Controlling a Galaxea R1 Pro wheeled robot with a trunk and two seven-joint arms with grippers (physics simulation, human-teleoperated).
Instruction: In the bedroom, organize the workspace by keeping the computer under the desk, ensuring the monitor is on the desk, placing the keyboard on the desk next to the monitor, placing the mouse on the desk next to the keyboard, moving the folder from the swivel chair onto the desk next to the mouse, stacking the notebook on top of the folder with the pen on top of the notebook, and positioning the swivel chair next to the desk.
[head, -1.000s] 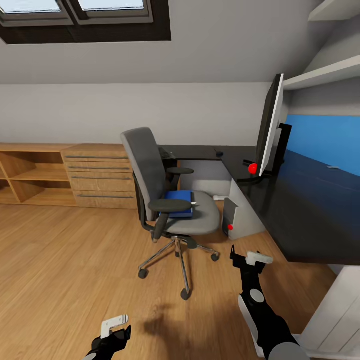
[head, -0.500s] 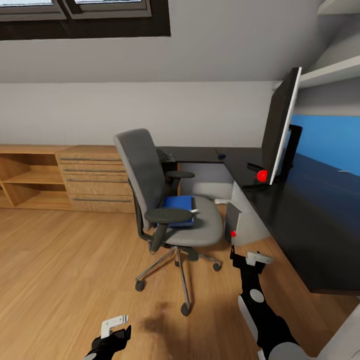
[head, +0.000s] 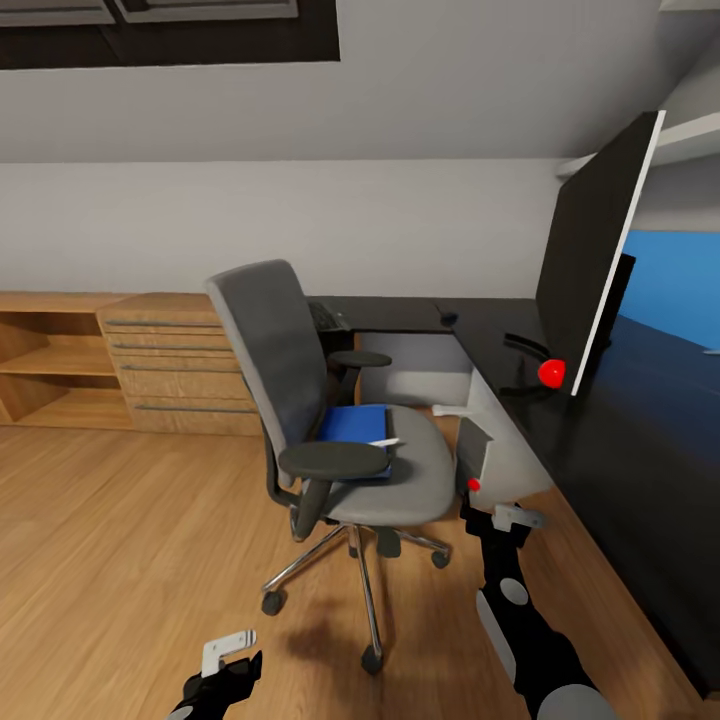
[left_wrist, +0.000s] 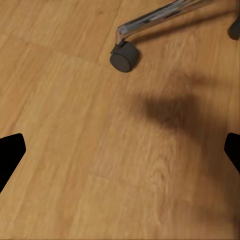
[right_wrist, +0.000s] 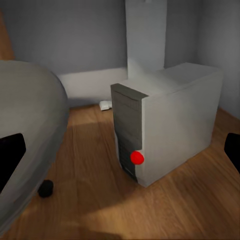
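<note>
Head view: the swivel chair (head: 330, 430) stands on the wood floor (head: 120, 540) just off the counter's (head: 640, 440) inner corner, its tall grey back toward the drawer chest (head: 175, 365). The folder (head: 352, 424) lies flat on the seat, partly behind the near armrest; a thin pale stick, apparently the pen (head: 384, 442), rests at the folder's near edge. No notebook can be made out separately. The monitor (head: 592, 255) stands upright near the counter's front edge, seen almost edge-on, a red marker at its foot. The computer (head: 478, 455) stands on the floor under the counter, beside a white leg panel. A small dark object, too small to identify, lies at the counter's far edge.

The left gripper (head: 232, 648) hangs low over bare floor; in the left wrist view its two fingertips (left_wrist: 11, 152) sit wide apart with nothing between them, and a chair castor (left_wrist: 123, 56) lies ahead. The right gripper (head: 505, 518) hovers near the computer (right_wrist: 160, 127); in the right wrist view its fingertips (right_wrist: 10, 150) are likewise spread and empty, the tower's dark front panel with a red dot facing it.
</note>
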